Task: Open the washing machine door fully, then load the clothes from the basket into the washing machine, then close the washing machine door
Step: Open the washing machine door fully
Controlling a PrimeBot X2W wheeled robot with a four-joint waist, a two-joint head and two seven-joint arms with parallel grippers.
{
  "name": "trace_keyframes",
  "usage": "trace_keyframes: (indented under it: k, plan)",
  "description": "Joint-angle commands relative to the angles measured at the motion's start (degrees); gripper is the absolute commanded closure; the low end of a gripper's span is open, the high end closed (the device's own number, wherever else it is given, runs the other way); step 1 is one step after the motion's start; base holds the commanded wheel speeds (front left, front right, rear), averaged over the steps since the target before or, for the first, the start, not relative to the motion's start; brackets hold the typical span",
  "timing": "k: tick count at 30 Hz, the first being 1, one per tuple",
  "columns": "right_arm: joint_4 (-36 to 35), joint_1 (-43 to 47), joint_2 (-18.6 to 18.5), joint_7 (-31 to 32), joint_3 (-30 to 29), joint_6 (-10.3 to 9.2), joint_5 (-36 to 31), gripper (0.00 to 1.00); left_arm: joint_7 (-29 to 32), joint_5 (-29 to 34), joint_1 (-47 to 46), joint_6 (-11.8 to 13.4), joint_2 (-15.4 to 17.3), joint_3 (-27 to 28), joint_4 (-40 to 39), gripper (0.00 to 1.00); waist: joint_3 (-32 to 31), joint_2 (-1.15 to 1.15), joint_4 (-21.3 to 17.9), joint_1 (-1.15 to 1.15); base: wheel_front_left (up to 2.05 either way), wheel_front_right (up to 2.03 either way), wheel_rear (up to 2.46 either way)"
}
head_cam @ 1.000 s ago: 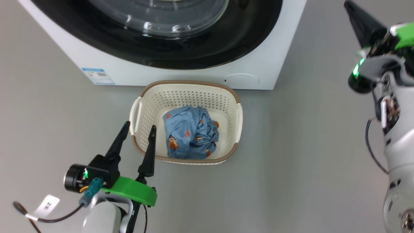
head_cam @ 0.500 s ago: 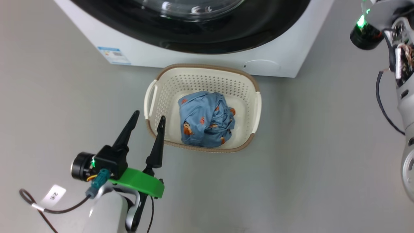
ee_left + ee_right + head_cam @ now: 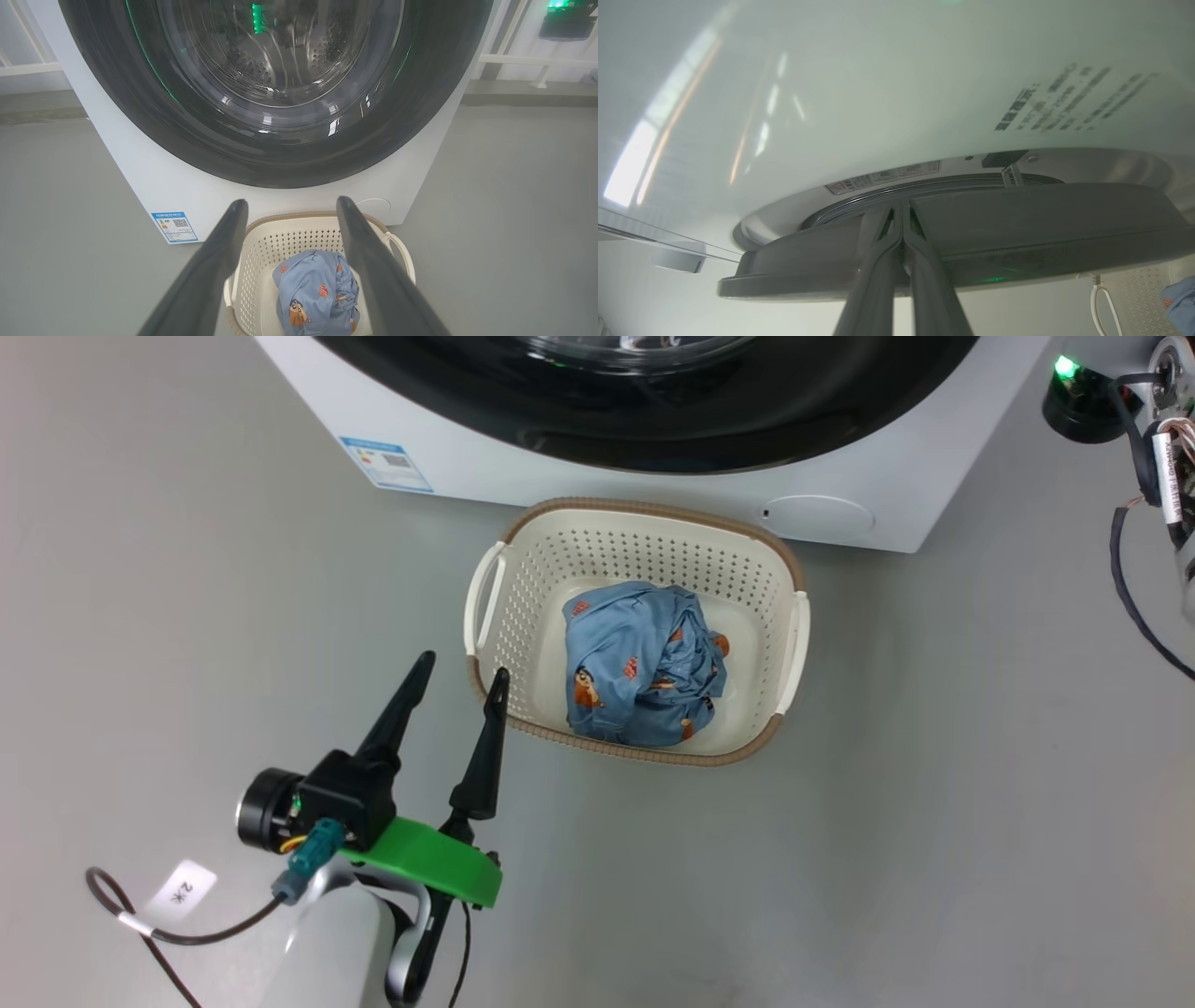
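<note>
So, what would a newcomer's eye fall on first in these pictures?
Most likely the washing machine door, a big glossy black ring around a glass bowl, across the top of the left wrist view. Next, the light blue clothes bundled in the cream basket on the floor just below it, with the open left gripper by the basket's near left corner.
</note>
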Motion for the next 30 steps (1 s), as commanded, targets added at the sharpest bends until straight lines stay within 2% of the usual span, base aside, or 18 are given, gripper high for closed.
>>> trace_keyframes:
  k: [1,12,22,30]
  plan:
    - [-1.2,-2.5,1.0,0.1,0.6,0.26,-0.6,1.00,-0.6,-0.6,-0.9,0.6,1.1,1.3,-1.6,0.00,0.2,0.00,0.4,0.00,0.00,0.00,0.00]
    - [-0.5,-4.4,-0.2,0.4,2.2,0.26,-3.7,1.00,-0.6,-1.8,-2.1,1.5,1.1,-0.6,-3.3,0.00,2.9,0.00,2.1,0.00,0.00,0.00,0.00]
    - [-0.4,-3.7,0.1,4.6,2.1,0.26,-4.7,1.00,-0.6,-2.3,-2.3,2.1,1.1,-0.8,-3.5,0.00,2.9,0.00,1.8,0.00,0.00,0.00,0.00]
    - [-0.4,-2.3,0.5,10.5,2.2,0.26,-5.3,1.00,-0.6,-2.1,-2.3,2.4,1.1,-0.8,-3.2,0.00,2.4,0.00,0.8,0.00,0.00,0.00,0.00]
